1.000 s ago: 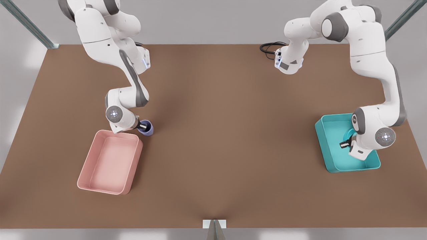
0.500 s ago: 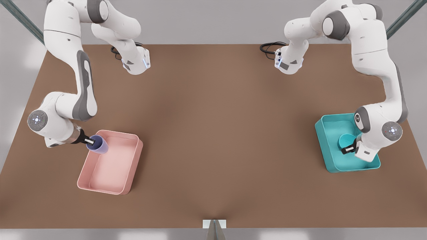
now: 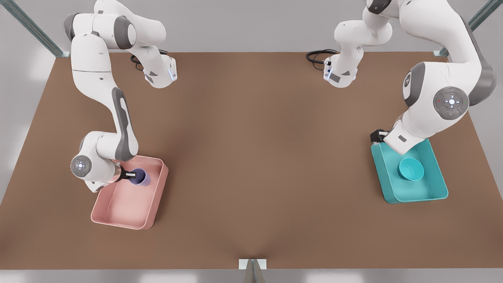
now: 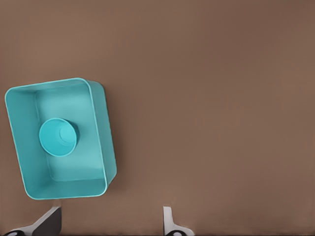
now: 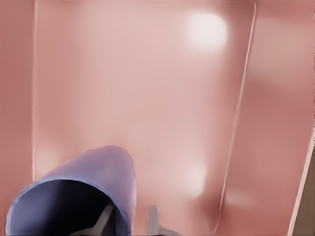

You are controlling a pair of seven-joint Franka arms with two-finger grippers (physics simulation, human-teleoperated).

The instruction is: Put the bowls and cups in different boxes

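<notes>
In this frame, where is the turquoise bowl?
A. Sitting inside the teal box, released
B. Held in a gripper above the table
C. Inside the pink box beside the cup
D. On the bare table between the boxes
A. The turquoise bowl rests on the floor of the teal box, and the left gripper is open, raised well above it.

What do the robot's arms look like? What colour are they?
Both arms are glossy white with rounded segments and dark grey joint bands. Round grey caps near the wrists carry small glowing dots. Black cables loop at the bases. The right gripper has thin dark fingers with pale tips; the left gripper shows pale grey fingers.
</notes>
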